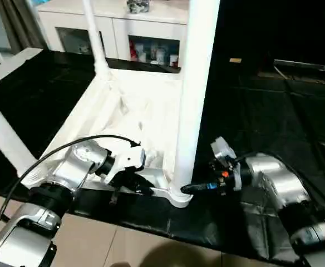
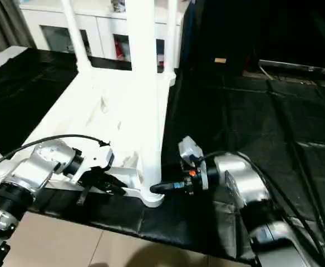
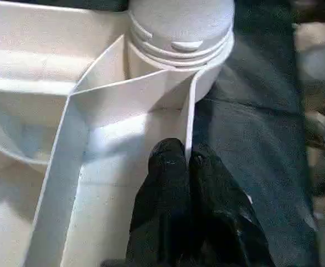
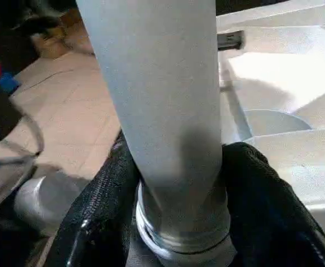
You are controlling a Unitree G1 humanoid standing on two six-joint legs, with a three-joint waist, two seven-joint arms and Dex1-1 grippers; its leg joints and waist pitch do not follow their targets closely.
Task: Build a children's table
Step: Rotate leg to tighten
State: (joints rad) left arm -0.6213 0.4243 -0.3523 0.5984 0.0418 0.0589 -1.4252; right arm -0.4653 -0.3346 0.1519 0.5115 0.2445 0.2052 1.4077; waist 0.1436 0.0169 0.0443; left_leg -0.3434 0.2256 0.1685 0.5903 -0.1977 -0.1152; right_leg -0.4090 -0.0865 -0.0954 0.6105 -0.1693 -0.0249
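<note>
Fingers of the right gripper (image 4: 179, 222) sat on either side of the long white tapered round leg (image 1: 193, 89) just above its threaded base, closed on it where it entered the corner socket (image 1: 179, 196). The left gripper (image 3: 187, 167) was pinched shut on a thin upright rib of the white plastic rectangular table top (image 1: 123, 111), close beside that same socket, steadying the panel.

The top lay upside down, ribbed side up, with this leg standing upright at its near corner and a second white leg (image 1: 94, 36) upright at the far corner.

Hollow moulded plastic of this sort would likely be light and stiff but smooth, so the round leg could slip under a turning grip; low on the shaft, near the threads, seemed the sound place to hold. The rib looked thin and might flex if pulled hard.

Black sheeting (image 1: 274, 111) covered the work surface, with pale floor tiles (image 1: 129, 247) at its near edge. A white glass-door cabinet (image 1: 146, 33) stood behind.
</note>
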